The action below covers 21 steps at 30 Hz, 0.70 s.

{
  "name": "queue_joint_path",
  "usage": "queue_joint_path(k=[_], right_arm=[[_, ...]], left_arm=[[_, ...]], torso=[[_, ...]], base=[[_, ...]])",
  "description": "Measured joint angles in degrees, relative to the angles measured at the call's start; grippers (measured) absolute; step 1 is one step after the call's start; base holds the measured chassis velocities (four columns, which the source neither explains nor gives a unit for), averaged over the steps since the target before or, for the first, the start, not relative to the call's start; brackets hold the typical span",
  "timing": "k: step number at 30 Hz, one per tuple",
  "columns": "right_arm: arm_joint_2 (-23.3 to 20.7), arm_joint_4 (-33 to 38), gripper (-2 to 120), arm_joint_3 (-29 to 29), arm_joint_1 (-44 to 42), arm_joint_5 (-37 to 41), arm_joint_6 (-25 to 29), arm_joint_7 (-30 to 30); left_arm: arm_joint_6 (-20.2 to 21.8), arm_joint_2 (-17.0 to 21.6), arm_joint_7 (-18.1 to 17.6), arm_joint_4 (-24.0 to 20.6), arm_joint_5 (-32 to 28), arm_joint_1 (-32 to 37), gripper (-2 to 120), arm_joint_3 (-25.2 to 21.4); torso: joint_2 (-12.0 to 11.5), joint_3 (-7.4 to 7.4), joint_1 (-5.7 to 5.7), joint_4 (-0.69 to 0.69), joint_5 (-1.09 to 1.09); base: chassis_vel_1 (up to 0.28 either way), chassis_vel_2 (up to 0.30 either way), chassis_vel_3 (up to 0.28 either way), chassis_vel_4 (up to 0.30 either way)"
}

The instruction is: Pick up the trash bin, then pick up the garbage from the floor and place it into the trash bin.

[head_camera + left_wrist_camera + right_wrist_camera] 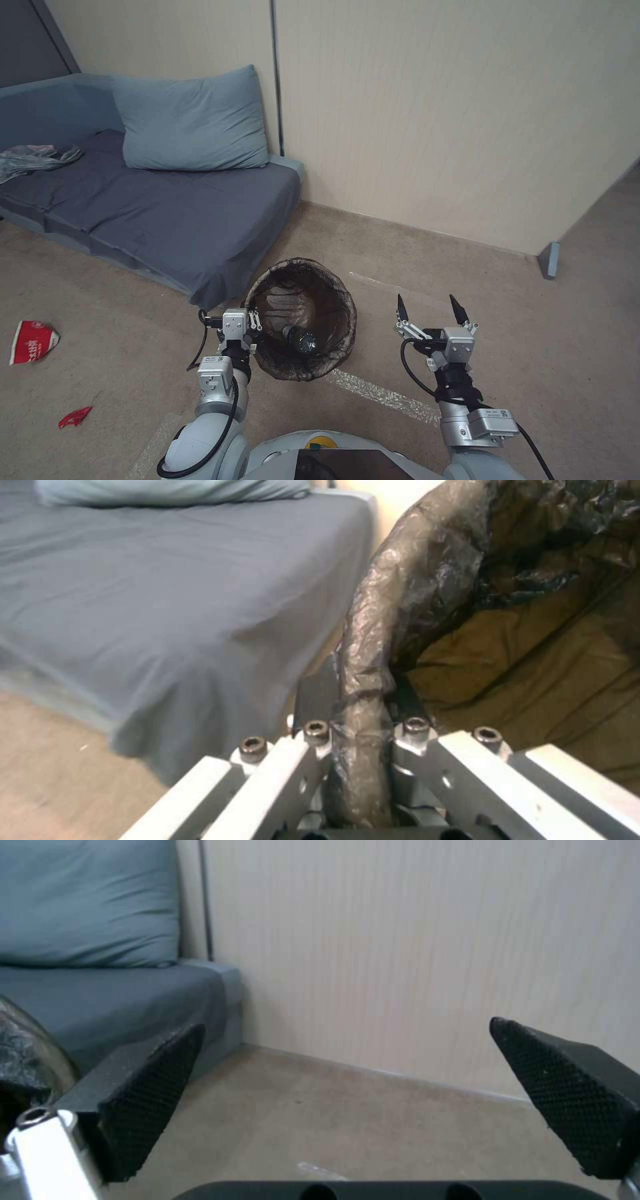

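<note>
Left gripper [254, 325]: clamped on bin rim – liner pinched between fingers [313, 700].
Bin [333, 347]: held up beside sofa [167, 220], bottle [301, 339] inside.
Right gripper [431, 309]: spread wide – holding nothing.
Packet [32, 341]: on floor, far left.

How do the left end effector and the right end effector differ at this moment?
The left end effector is shut on the rim of the trash bin; the right end effector is open and holds nothing. The left one touches the bin's liner bag; the right one hangs free to the bin's right, above the floor. Both point forward, toward the wall.
</note>
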Motion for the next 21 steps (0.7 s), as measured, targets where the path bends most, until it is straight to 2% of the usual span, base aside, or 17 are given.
queue_joint_path(k=[12,21], right_arm=[[-0.03,-0.33,100,0.51,1.4,1.55,-0.27,-0.45],[-0.04,-1.16,100,0.83,1.91,1.21,2.52,-1.5]], left_arm=[[1.34,0.18,0.03,-0.37,-0.81,0.49,3,0.19],[2.1,0.11,-0.17,-0.59,-1.26,0.53,3,0.24]], torso=[[0.0,0.0,0.0,-0.01,0.0],[0.0,0.0,0.0,0.0,0.0]], base=[[0.098,0.099,0.103,0.099],[0.116,0.124,0.126,0.121]])
